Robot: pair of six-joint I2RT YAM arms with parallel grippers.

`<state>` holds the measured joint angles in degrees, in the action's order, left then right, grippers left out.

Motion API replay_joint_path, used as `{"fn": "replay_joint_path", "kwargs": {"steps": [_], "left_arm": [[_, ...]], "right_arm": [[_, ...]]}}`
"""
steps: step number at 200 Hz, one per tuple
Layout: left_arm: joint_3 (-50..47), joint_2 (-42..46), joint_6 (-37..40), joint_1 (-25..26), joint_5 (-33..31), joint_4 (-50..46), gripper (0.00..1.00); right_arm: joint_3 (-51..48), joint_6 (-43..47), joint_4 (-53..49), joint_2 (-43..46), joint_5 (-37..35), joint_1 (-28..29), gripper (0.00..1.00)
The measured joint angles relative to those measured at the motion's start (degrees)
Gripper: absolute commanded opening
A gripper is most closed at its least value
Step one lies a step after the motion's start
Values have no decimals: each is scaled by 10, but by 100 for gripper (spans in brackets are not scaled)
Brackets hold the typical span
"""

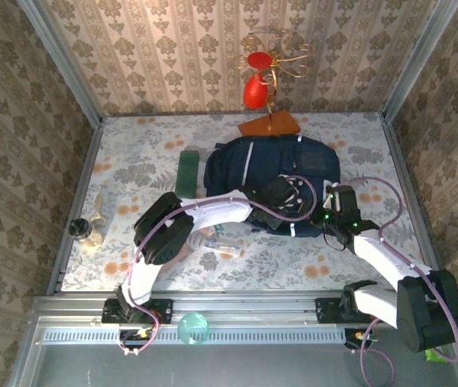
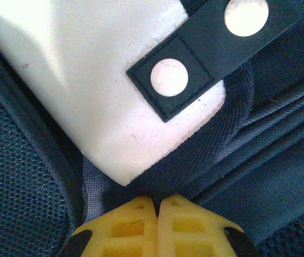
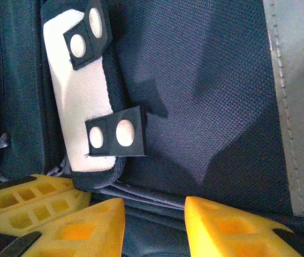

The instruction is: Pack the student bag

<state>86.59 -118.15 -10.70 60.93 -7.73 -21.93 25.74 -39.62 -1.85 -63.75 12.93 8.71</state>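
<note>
Student bag [image 1: 237, 169] lies flat mid-table, toward the far wall. Left gripper [image 2: 157, 211] is closed tip to tip at a seam below the white patch [image 2: 77, 80]; whether fabric is caught is unclear. Right gripper [image 3: 154, 222] stands apart over the bag's edge. Risk: an empty pinch slips off on pulling, or drags the whole bag.

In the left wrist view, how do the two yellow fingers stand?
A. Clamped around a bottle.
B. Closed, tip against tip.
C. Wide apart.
B: the left gripper is shut, no gap between its tips, just below the white patch of the backpack.
</note>
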Motion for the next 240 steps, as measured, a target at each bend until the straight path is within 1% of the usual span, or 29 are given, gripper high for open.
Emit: {"fn": "replay_joint_path", "kwargs": {"steps": [51, 88, 122, 160, 202, 240], "left_arm": [[-44, 36, -13, -11, 24, 38, 0], [-77, 53, -33, -17, 39, 75, 0], [-125, 85, -59, -29, 53, 119, 0], [-177, 132, -87, -48, 54, 155, 0], [-213, 145, -100, -54, 44, 177, 0], [-252, 177, -107, -70, 24, 189, 0]], "right_arm": [[0, 0, -1, 0, 0, -1, 38], [9, -2, -13, -12, -4, -1, 42], [14, -19, -16, -21, -5, -6, 43], [14, -30, -14, -21, -7, -19, 43], [14, -31, -13, -21, -14, -42, 43], [19, -25, -18, -23, -15, -63, 44]]}}
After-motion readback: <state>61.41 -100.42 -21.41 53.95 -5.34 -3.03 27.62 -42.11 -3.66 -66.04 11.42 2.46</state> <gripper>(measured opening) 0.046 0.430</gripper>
